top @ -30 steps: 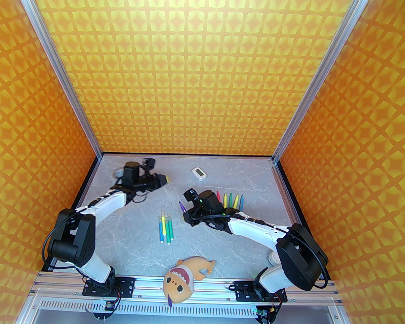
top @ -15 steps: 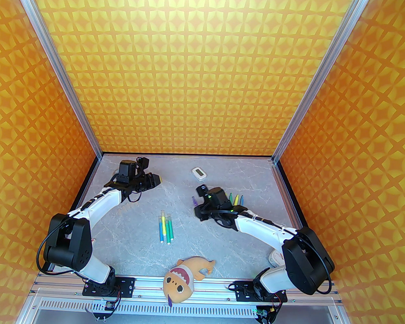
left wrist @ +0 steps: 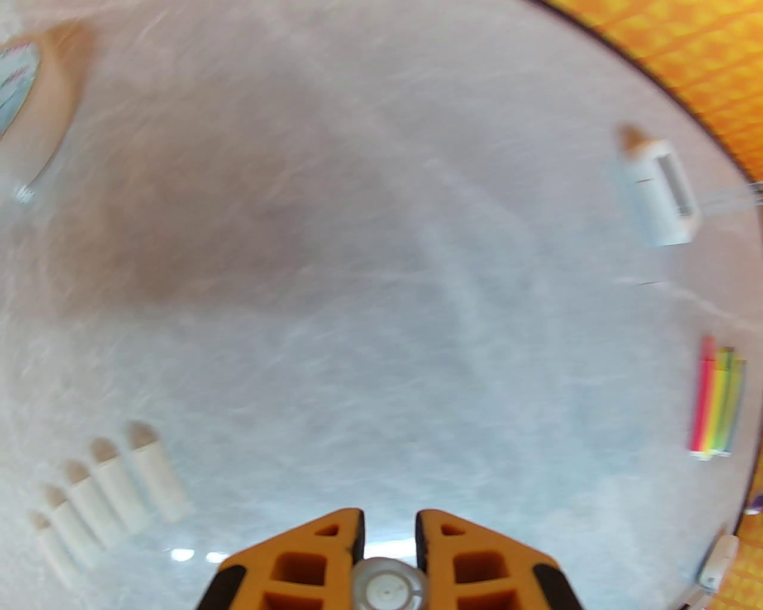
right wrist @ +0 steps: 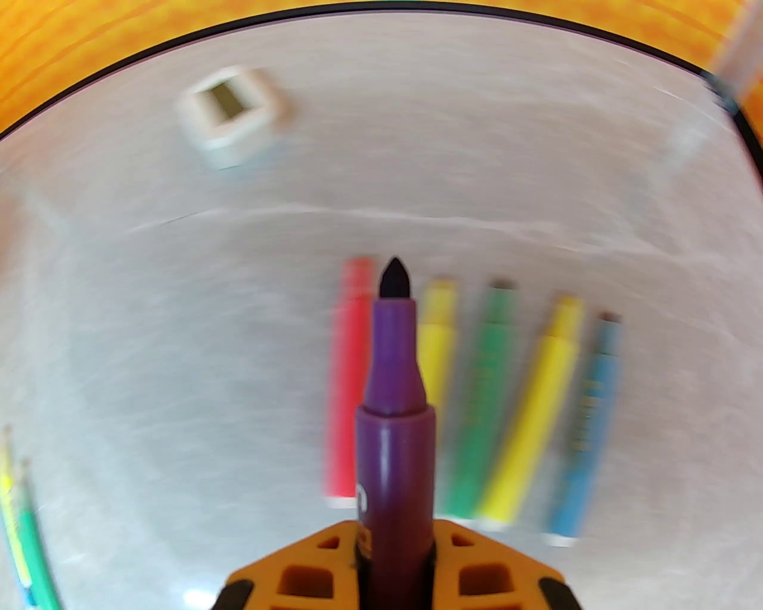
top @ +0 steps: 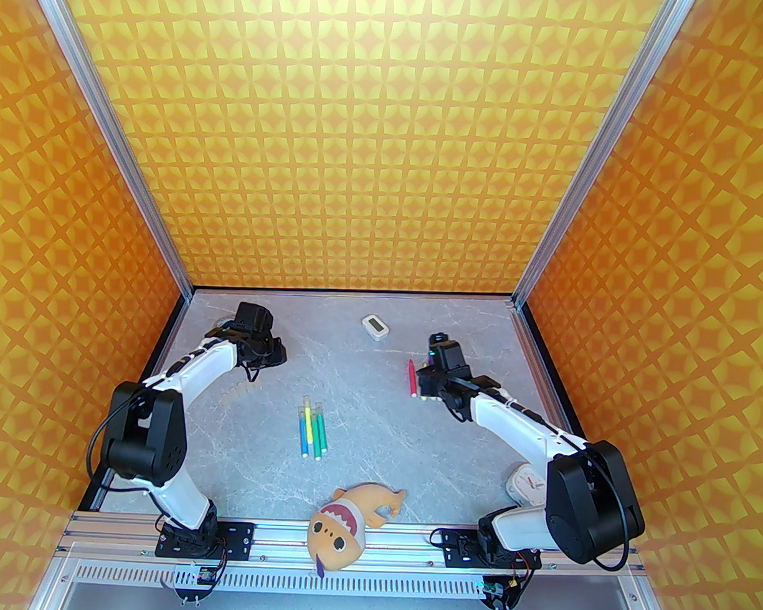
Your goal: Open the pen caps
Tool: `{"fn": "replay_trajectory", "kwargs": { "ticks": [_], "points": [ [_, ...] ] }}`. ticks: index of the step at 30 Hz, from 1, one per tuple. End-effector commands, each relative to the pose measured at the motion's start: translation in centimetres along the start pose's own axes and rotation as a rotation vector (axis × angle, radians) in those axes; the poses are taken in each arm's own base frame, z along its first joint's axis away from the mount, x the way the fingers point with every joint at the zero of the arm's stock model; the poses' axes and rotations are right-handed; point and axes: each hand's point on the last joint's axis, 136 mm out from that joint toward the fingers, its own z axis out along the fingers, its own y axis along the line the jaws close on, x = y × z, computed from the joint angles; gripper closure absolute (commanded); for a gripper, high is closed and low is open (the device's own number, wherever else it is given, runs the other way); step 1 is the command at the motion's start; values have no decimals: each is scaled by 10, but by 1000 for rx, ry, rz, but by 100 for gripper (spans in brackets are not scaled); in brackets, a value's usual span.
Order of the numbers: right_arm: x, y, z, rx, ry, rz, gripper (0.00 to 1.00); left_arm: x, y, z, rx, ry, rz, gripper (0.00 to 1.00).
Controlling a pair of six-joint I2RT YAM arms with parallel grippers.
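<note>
Lying uncapped, five pens point(right wrist: 483, 399); five caps point(left wrist: 98, 500).

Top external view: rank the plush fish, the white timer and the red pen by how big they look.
1. plush fish, clearly largest.
2. white timer and red pen: too close to rank; the pen is longer, the timer wider.

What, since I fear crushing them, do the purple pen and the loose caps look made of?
The purple pen looks like smooth, opaque plastic with a slight sheen; its dark tip looks matte, perhaps felt. The caps look like pale whitish plastic, matte, maybe slightly translucent, though blur leaves that open.
</note>
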Motion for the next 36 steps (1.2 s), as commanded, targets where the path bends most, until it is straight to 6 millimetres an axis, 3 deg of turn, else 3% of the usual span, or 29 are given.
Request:
{"fn": "replay_trajectory", "kwargs": {
  "ticks": [1,7,15,28,36],
  "points": [
    [-4,-35,3,124,17,38,100,-1,18,1,-98,26,22,100],
    [4,-75,18,219,77,108,100,-2,30,13,-174,70,29,100],
    [19,-101,41,240,169,177,100,7,46,31,-232,129,18,100],
    [34,-107,70,231,284,165,100,29,57,51,-264,214,9,97],
    [41,-105,79,203,325,156,99,32,64,53,-283,224,3,93]
  ]
}}
